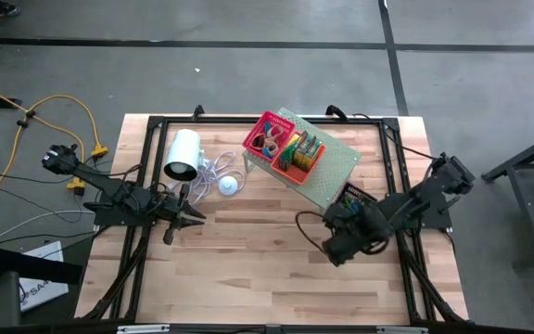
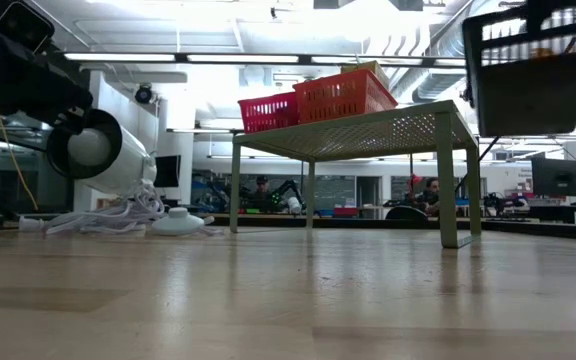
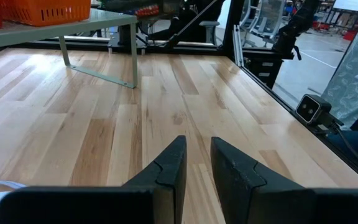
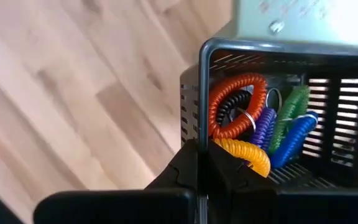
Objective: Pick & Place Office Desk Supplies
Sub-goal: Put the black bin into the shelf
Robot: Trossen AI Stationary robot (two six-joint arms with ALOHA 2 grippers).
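Observation:
My right gripper (image 4: 199, 165) is shut on a black mesh basket (image 4: 328, 124) that holds orange, black, purple, green, blue and yellow coiled loops (image 4: 238, 109). In the high view this basket (image 1: 355, 197) sits beside the near right corner of the pale green shelf (image 1: 336, 167). In the low view it (image 2: 533, 70) hangs well above the table. A pink-red basket (image 1: 267, 137) and an orange-red basket (image 1: 301, 153) stand on the shelf top. My left gripper (image 3: 197, 165) waits narrowly open over bare wood at the table's left (image 1: 182, 221). My right gripper grips the black mesh basket by one side wall at its rim (image 4: 196, 134). One finger is inside the basket and one outside. The basket is lifted clear of the table, its open side turned toward the wrist camera, with the coiled loops lying inside.
A white cylinder (image 1: 182, 153) with a coiled white cord and a round white puck (image 1: 228, 186) lies left of the shelf. The shelf stands on thin legs (image 2: 448, 180) at the table's far middle. The near half of the wooden table (image 1: 267, 278) is bare. People sit in the room beyond.

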